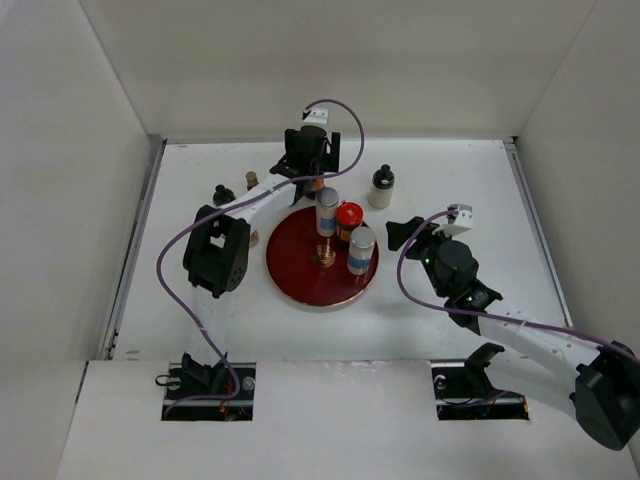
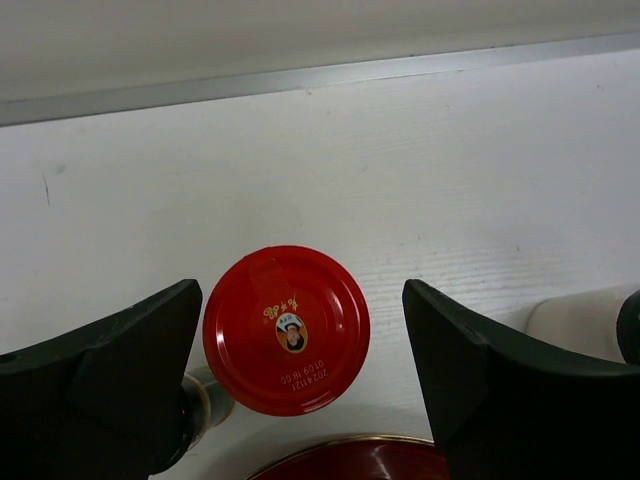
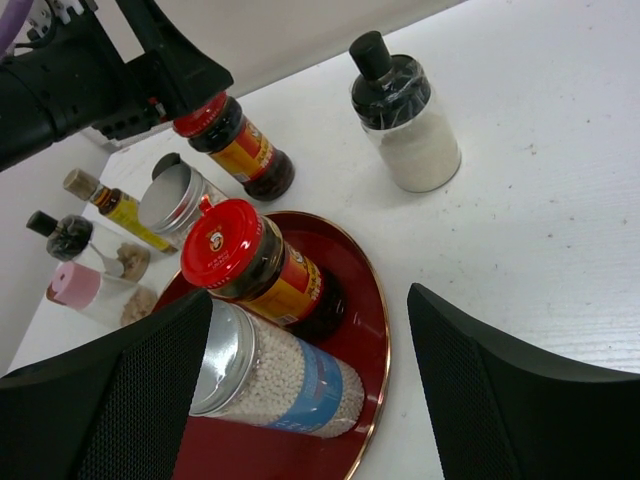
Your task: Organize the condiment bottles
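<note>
Eight bottles are here, and all of them stand straight up with their caps on top. Two are red jars, two are shakers with silver caps, and two have black caps. One is slim and yellow, and one has a pink cap.

One round tray (image 1: 300, 285) sits in the middle of the desk (image 1: 450, 170). Three bottles stand on it, close together: the near shaker (image 3: 290, 385), the far shaker (image 3: 172, 200) and the first red jar (image 3: 250, 265).

The second red jar (image 2: 286, 330) stands on the desk just past the far edge of the tray. The left fingers (image 2: 100, 390) are spread, one on each side of its cap. One finger is right by the cap, and the other has a gap, so they are not squeezing it.

The big black-cap bottle (image 3: 405, 130), with white stuff inside, stands alone on the desk, behind the tray and to its right. The small black-cap bottle (image 3: 68, 235), the yellow bottle (image 3: 120, 208) and the pink-cap bottle (image 3: 78, 285) stand near each other on the desk to the left of the tray.

The right fingers (image 3: 520, 400) are spread wide to the right of the tray and hold nothing.
</note>
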